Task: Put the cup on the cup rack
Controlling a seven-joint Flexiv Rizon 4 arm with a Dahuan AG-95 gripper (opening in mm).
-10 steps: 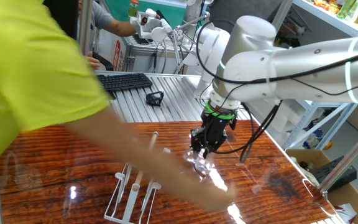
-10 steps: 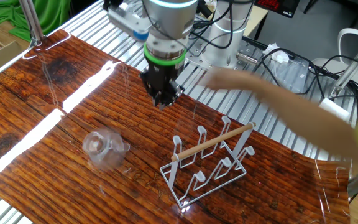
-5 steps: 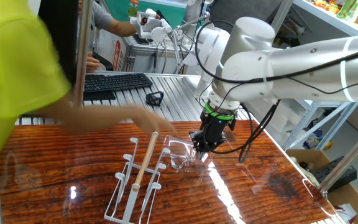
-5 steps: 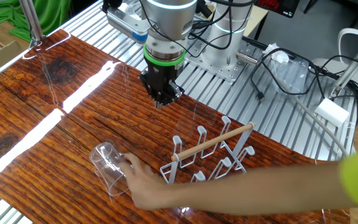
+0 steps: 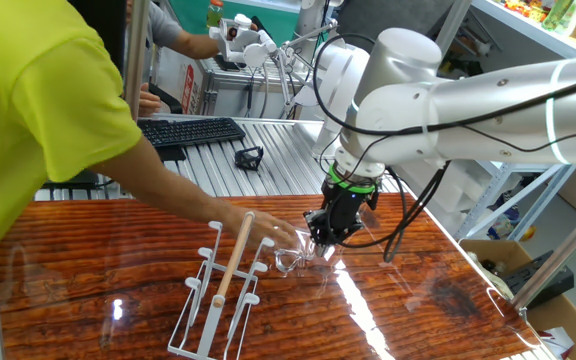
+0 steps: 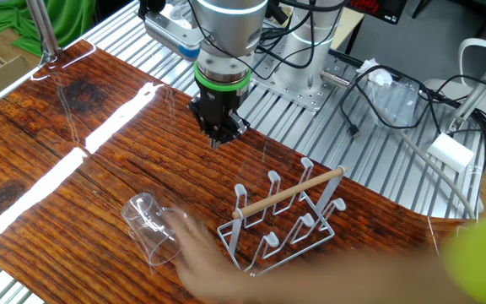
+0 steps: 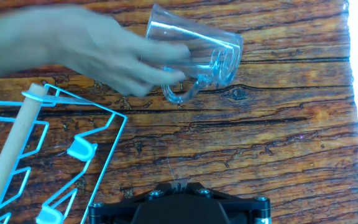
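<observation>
The cup (image 7: 194,53) lies on its side mid-table, a person's hand (image 7: 86,46) touching it, beside the cup rack (image 6: 281,219). The gripper (image 6: 218,135) hangs above; it is closed.

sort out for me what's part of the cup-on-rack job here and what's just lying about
Part of the job:
the cup, lying on its side on the table
the cup rack, no cup on it yet
the gripper, above the table, holding nothing

Just lying about:
keyboard
a person's hand at the cup
</observation>
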